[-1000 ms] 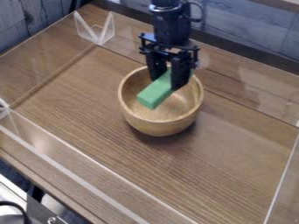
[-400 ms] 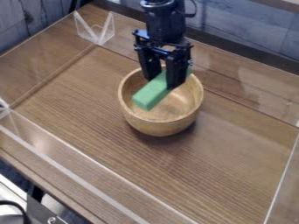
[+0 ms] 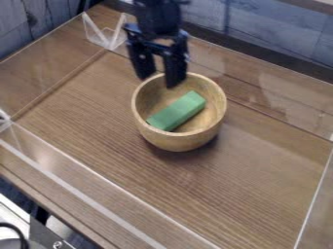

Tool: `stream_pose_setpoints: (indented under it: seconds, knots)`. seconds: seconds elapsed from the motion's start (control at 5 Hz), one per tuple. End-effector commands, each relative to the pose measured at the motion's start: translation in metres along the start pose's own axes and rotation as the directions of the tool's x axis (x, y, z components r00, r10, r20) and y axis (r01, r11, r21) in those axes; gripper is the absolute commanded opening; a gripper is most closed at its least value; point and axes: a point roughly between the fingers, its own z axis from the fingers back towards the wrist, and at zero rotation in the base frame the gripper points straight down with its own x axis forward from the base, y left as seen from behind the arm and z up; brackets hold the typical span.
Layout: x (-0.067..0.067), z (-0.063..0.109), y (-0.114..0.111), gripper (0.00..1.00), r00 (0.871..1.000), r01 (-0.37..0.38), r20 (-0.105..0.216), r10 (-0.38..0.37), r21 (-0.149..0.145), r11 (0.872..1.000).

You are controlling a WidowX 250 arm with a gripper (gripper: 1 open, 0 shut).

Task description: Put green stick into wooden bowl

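Hovering with my gripper (image 3: 158,70) spread wide and empty, I saw the green stick (image 3: 176,110) lying diagonally in the wooden bowl (image 3: 178,136), just nearer and right.

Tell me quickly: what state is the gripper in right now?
Gripper: open, holding nothing; the green stick lies in the wooden bowl.

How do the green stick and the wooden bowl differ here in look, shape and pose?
The green stick is bright green; the wooden bowl is light tan with grain. The stick is a short flat-sided block; the bowl is round, hollow and far larger. The stick lies slanted inside the upright bowl. Neither is gripped.
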Motion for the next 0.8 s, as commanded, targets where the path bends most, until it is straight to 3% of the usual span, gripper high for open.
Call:
stream_pose_setpoints:
  seconds: [0.0, 0.2, 0.6]
  knots:
    - [0.006, 0.018, -0.007, 1.0, 0.998, 0.044, 0.05, -0.046, 0.037, 0.998]
    - [0.009, 0.024, -0.004, 1.0, 0.995, 0.081, 0.05, -0.083, 0.046, 0.996]
    - [0.004, 0.008, -0.012, 1.0, 0.996, 0.046, 0.067, -0.051, 0.068, 0.997]
